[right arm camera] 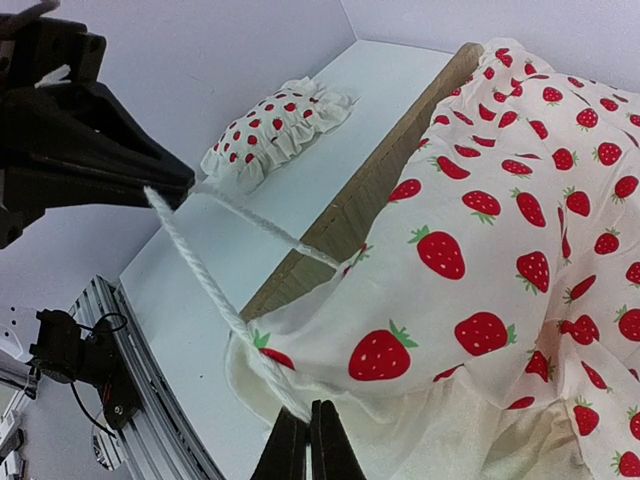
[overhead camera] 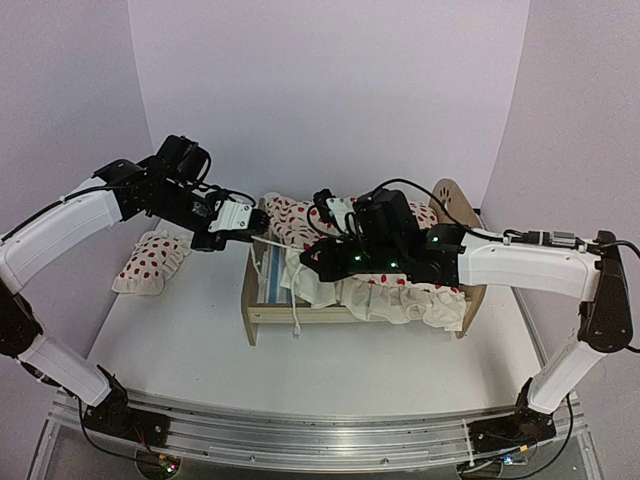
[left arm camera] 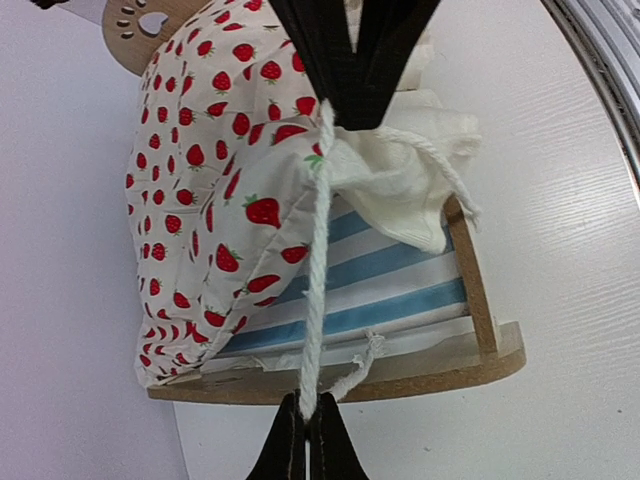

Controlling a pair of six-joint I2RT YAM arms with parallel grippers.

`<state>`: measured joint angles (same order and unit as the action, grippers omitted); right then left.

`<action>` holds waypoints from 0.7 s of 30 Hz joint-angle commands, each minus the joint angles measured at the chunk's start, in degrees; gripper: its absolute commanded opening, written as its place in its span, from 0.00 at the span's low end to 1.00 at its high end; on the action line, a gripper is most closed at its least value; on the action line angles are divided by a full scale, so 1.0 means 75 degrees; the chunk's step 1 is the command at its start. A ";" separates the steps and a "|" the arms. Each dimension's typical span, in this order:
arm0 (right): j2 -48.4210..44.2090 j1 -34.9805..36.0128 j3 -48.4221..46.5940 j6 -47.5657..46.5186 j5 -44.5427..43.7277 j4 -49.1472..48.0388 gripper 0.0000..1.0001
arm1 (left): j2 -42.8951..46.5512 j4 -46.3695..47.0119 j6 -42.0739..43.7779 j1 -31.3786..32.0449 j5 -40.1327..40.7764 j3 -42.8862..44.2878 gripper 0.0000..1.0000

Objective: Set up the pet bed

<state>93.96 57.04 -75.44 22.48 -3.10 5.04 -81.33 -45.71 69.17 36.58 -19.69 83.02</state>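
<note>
Rail (overhead camera: 320, 435) and both arm bases sit nearest. Beyond them the pet bed (overhead camera: 300, 315) stands mid-bench (overhead camera: 200, 350), its low footboard (overhead camera: 252, 300) to the left and its rounded headboard (overhead camera: 455, 195) to the right. A strawberry blanket (overhead camera: 400, 295) is heaped over the bed, not spread. The pillow (overhead camera: 150, 262) lies on the bench well left of the bed. Left fingers (overhead camera: 248, 235) are at the bed's foot end and right fingers (overhead camera: 310, 257) are over the bed. A white cord (overhead camera: 270, 241) is strung between them.

Left wrist view: left fingers (left arm camera: 303, 440) are pressed together on the cord (left arm camera: 318, 270), just outside the footboard (left arm camera: 400, 375). The cord runs taut across the striped mattress (left arm camera: 400, 270), which shows where the blanket (left arm camera: 210, 160) is bunched back. Right fingers (left arm camera: 350, 90) are closed on the cord near the blanket hem.

Right wrist view: right fingers (right arm camera: 308, 445) are clamped narrow on the cord (right arm camera: 200, 250) at the hem of the blanket (right arm camera: 480, 250), above the bed's wooden edge (right arm camera: 390, 190). Left fingers (right arm camera: 170, 180) grip the cord's far end, out beyond the bed's foot. The pillow (right arm camera: 270, 130) is on the bench (right arm camera: 380, 80), apart from the bed.

Judgement: the two pinch points hold the cord tight, already free of the blanket. Blanket and pillow are not yet laid.
</note>
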 commanded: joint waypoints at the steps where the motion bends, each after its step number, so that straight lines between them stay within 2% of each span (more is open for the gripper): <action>1: 0.0089 -0.0073 0.0090 -0.0043 -0.0137 0.0723 0.00 | -0.0007 -0.1365 0.0483 -0.0222 0.0216 0.0520 0.00; 5: 0.0140 -0.0079 0.0072 -0.0017 -0.0091 0.0723 0.00 | -0.0148 -0.1689 0.0568 -0.0190 0.0436 0.0766 0.00; 9: 0.0179 -0.0077 0.0062 0.0002 -0.0043 0.0723 0.00 | -0.0157 -0.1784 0.0508 -0.0051 0.0215 0.0593 0.00; 16: 0.0200 -0.0073 0.0070 0.0040 0.0020 0.0717 0.00 | -0.0423 -0.1198 0.0192 0.0000 0.0207 -0.0223 0.00; 21: 0.0379 -0.0076 -0.0022 0.0173 0.0246 0.0683 0.00 | -0.0988 -0.0933 -0.0373 -0.0002 -0.0064 -0.0370 0.00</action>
<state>95.11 57.25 -75.42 22.63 -1.10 7.40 -85.89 -52.49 70.27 37.21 -20.71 81.08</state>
